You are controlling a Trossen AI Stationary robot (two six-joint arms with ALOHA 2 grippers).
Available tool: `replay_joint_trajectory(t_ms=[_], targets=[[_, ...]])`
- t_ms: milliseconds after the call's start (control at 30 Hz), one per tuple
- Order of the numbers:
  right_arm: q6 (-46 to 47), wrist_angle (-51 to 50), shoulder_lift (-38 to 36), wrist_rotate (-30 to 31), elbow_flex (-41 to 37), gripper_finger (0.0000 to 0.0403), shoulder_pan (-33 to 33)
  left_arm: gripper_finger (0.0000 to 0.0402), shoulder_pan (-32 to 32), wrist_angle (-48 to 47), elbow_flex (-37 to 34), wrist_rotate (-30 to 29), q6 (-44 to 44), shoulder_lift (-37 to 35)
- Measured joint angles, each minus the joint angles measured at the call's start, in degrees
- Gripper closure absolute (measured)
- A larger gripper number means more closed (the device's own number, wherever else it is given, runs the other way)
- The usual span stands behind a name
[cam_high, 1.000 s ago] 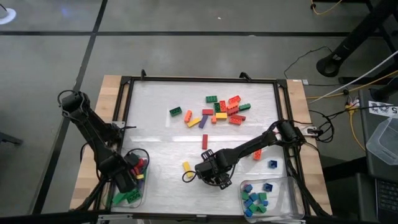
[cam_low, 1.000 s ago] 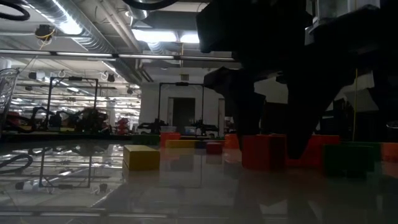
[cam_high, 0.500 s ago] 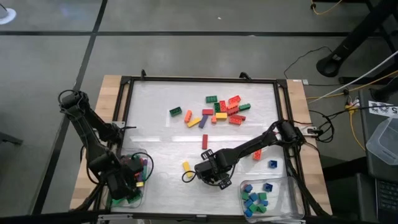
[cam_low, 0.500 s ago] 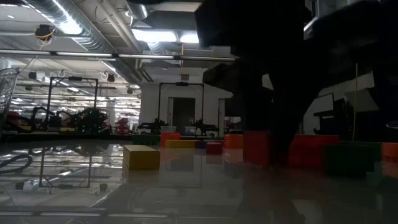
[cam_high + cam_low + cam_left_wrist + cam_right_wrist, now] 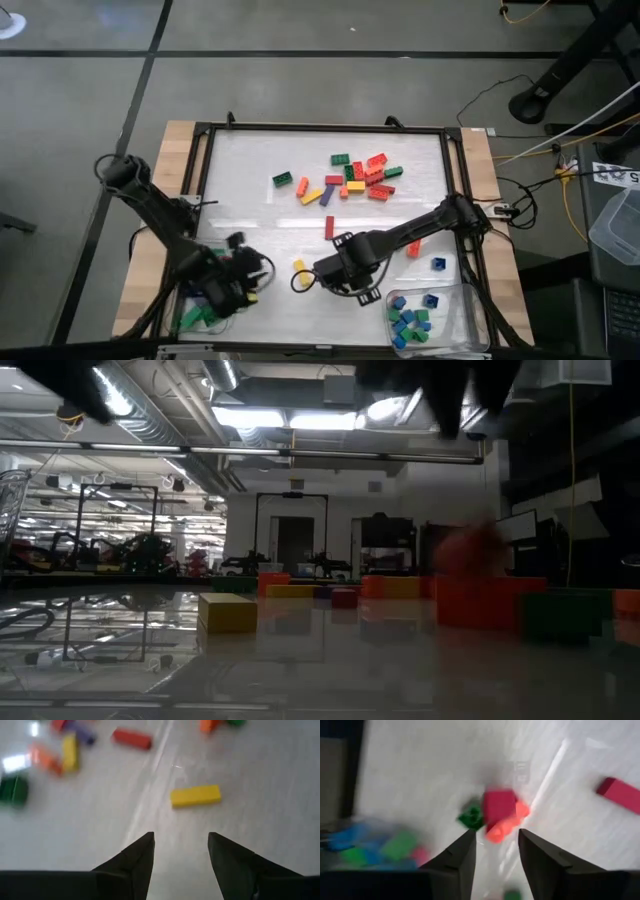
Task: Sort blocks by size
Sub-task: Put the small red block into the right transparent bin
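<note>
Loose blocks lie in a pile at the far middle of the table. A yellow long block lies flat near the front. My left gripper hovers open and empty just right of the left tray, fingers toward that yellow block. My right gripper, to the right of the yellow block, is part open and empty above a small orange-red block. The low view shows that block as a blur in the air. The small orange-red block is below the free ends of my right gripper's two fingers. The block is clear of the table.
A red long block lies behind the right gripper. A small orange block and a small blue one lie to its right. The right tray holds small blue and green blocks. The left tray holds long ones.
My right gripper has partly closed and risen, and the orange-red block is off the table. My left gripper has come up out of the left tray and swung toward the table's right, toward the yellow block.
</note>
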Motion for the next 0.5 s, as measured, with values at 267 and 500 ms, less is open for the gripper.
replay_joint_trajectory(t_ms=[267,500], targets=[[11.3,-8.0,-0.1,-1.3,9.6,0.0340,4.9,0.0229,8.9,19.2,0.0,9.8,41.1,7.6],[16.8,-6.5,0.0,1.6,9.8,0.0387,8.0,0.0229,15.4,21.2,0.0,18.8,46.6,9.6]])
